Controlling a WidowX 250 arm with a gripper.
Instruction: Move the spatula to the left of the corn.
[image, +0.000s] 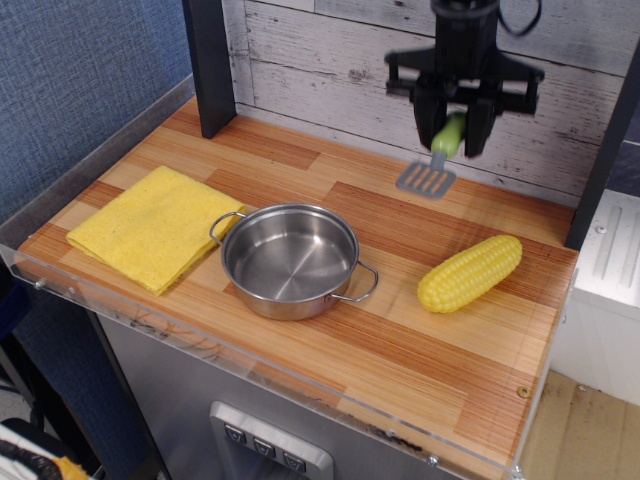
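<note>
My gripper (452, 132) is shut on the light-green handle of the spatula (434, 162), which hangs with its grey slotted blade down, just above the back of the wooden counter. The yellow corn (470, 272) lies on the counter at the right, in front of and slightly right of the spatula, well apart from it.
A steel pot (291, 259) with two handles stands in the middle of the counter (400, 340). A folded yellow cloth (152, 226) lies at the left. A black post (209, 65) stands at the back left, and a grey plank wall (330, 70) runs behind.
</note>
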